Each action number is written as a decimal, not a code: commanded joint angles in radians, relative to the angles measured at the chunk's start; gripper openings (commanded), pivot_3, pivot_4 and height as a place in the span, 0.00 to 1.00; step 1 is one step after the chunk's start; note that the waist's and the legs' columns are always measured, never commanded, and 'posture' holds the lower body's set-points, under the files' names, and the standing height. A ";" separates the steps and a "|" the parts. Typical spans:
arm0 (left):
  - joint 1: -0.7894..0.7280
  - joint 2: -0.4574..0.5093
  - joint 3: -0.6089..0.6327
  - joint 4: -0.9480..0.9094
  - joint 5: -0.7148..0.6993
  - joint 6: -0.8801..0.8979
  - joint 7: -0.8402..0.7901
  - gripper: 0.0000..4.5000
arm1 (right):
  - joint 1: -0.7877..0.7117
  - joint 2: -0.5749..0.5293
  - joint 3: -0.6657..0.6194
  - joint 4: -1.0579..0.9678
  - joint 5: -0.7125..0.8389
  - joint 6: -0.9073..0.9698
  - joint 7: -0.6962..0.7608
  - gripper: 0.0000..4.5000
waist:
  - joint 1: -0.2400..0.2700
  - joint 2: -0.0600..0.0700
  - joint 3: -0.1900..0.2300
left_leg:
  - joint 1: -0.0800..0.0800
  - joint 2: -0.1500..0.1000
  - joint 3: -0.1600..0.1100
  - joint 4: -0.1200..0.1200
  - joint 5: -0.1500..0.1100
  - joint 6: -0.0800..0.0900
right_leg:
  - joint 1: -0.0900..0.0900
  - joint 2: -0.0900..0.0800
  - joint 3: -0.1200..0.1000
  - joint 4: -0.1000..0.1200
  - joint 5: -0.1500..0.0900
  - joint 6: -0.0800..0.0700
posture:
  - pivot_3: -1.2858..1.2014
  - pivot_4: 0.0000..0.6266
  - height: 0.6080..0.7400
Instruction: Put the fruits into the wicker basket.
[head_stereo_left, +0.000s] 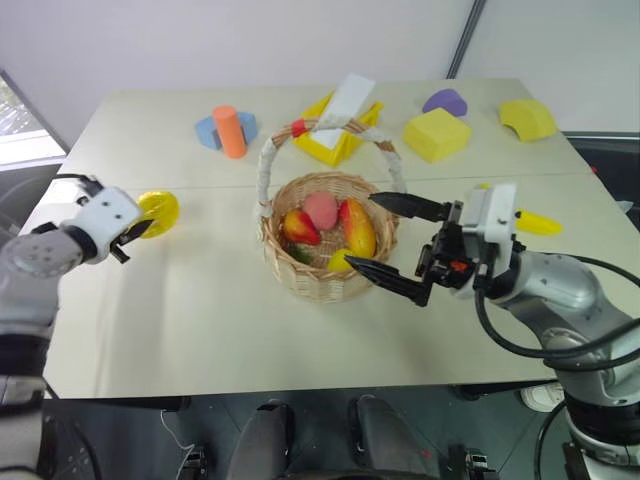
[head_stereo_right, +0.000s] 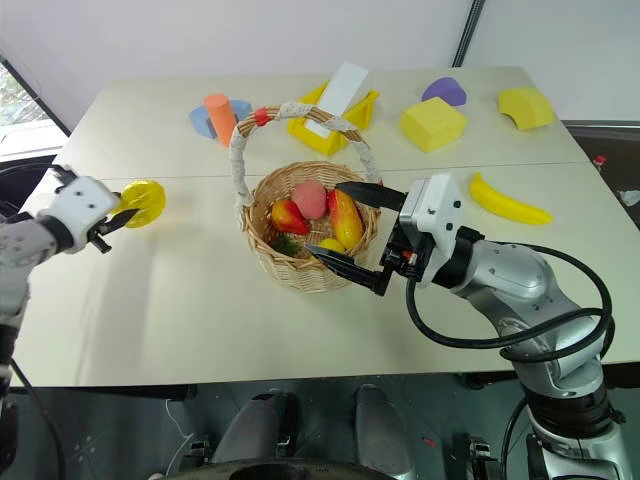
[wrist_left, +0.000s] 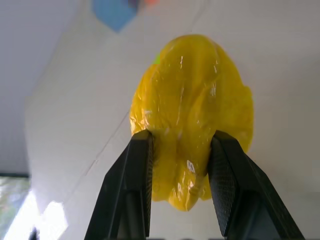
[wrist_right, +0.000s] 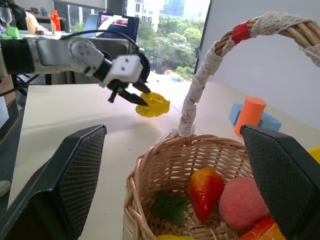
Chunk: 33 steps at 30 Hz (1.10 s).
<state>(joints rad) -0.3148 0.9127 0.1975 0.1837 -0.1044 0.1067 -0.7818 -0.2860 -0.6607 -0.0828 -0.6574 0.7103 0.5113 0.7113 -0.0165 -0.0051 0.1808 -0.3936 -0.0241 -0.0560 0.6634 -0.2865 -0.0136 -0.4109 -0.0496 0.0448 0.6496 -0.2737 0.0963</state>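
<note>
My left gripper is shut on the yellow star fruit at the table's left side; the left wrist view shows both black fingers pinching its ribbed body. The wicker basket stands at the table's middle and holds a pink peach, a red-yellow mango, a red fruit and a lemon. My right gripper is open and empty, with its fingers spread over the basket's right rim. A yellow banana lies on the table to the right of the basket.
Behind the basket stands a yellow plastic bin with a white block in it. An orange cylinder in front of a blue block is at the back left. Yellow foam blocks and a purple piece are at the back right.
</note>
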 joint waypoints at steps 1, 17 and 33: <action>0.064 0.015 0.184 -0.285 -0.286 0.204 -0.095 0.25 | -0.020 -0.032 -0.058 0.025 -0.004 -0.029 0.027 1.00 | 0.004 0.000 0.000 | 0.000 0.000 0.000 0.000 0.000 0.000 | 0.000 0.000 0.000 0.000 0.000 0.000 | 0.52 0.24 1.00; -0.153 -0.225 -0.136 -0.732 -0.628 0.629 0.163 0.25 | -0.006 -0.102 -0.170 0.150 -0.047 -0.069 0.072 1.00 | 0.002 0.000 0.000 | 0.002 -0.001 -0.001 0.001 0.000 0.000 | 0.003 0.002 -0.001 0.000 0.000 0.000 | 0.52 0.24 1.00; -0.157 -0.379 -0.245 -0.696 -0.551 0.549 0.110 0.99 | 0.036 -0.213 -0.125 0.543 -0.463 -0.097 -0.157 1.00 | 0.005 0.000 0.000 | 0.003 -0.001 0.001 0.002 0.001 -0.001 | 0.003 0.004 0.001 0.000 0.000 0.000 | 0.52 0.24 1.00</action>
<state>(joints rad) -0.4761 0.5445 -0.0622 -0.4681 -0.6232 0.6769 -0.6529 -0.2158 -0.8533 -0.2232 -0.1865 0.3317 0.4425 0.6025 -0.0117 -0.0052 0.1810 -0.3910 -0.0247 -0.0545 0.6653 -0.2859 -0.0143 -0.4079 -0.0457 0.0458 0.6498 -0.2738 0.0963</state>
